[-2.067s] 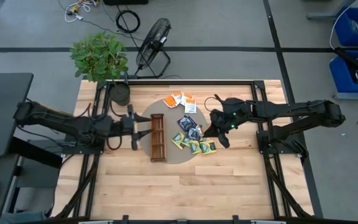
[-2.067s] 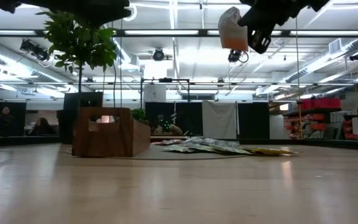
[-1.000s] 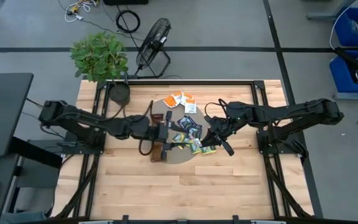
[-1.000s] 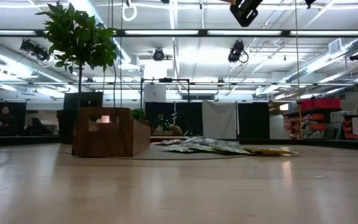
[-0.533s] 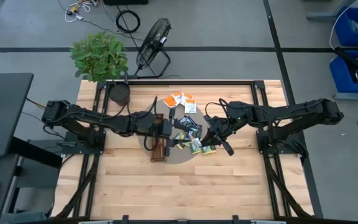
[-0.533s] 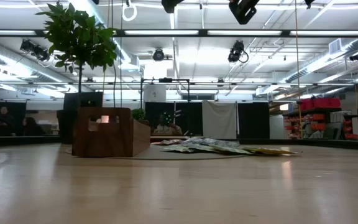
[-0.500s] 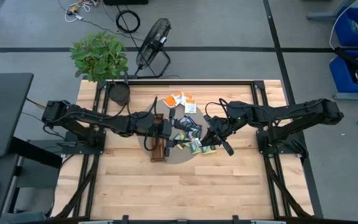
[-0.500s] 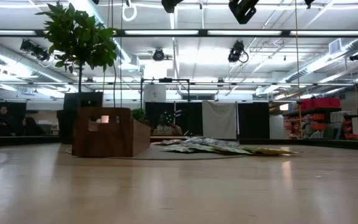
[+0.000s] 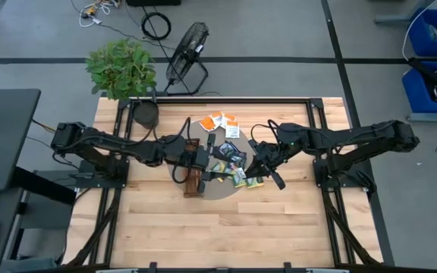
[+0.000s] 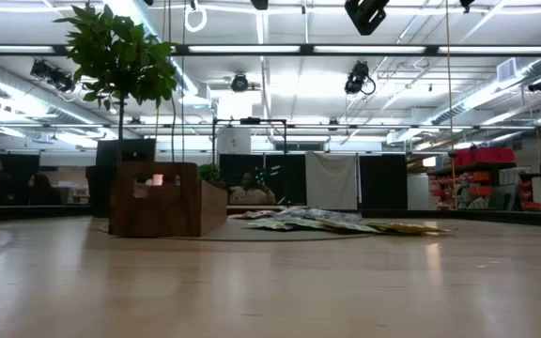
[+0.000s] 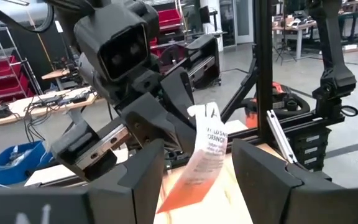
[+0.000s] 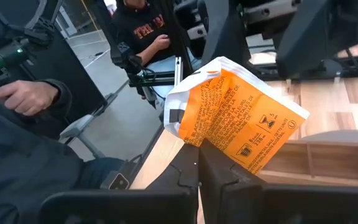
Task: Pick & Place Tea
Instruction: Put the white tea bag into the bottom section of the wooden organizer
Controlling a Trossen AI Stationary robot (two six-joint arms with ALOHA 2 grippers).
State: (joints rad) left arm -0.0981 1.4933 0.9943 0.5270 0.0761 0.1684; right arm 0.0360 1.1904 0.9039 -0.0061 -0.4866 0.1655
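R gripper [image 12: 197, 163]: pinched shut on one orange sachet [image 12: 241, 118], held up mid-frame, prob. to hand over.
L gripper [image 11: 194, 168]: fingers apart, one each side of that sachet, not squeezing yet.
Other tea [image 9: 234, 163]: heap on round mat, frame center.
Tray [image 9: 193, 176]: left of heap, prob. where tea goes.
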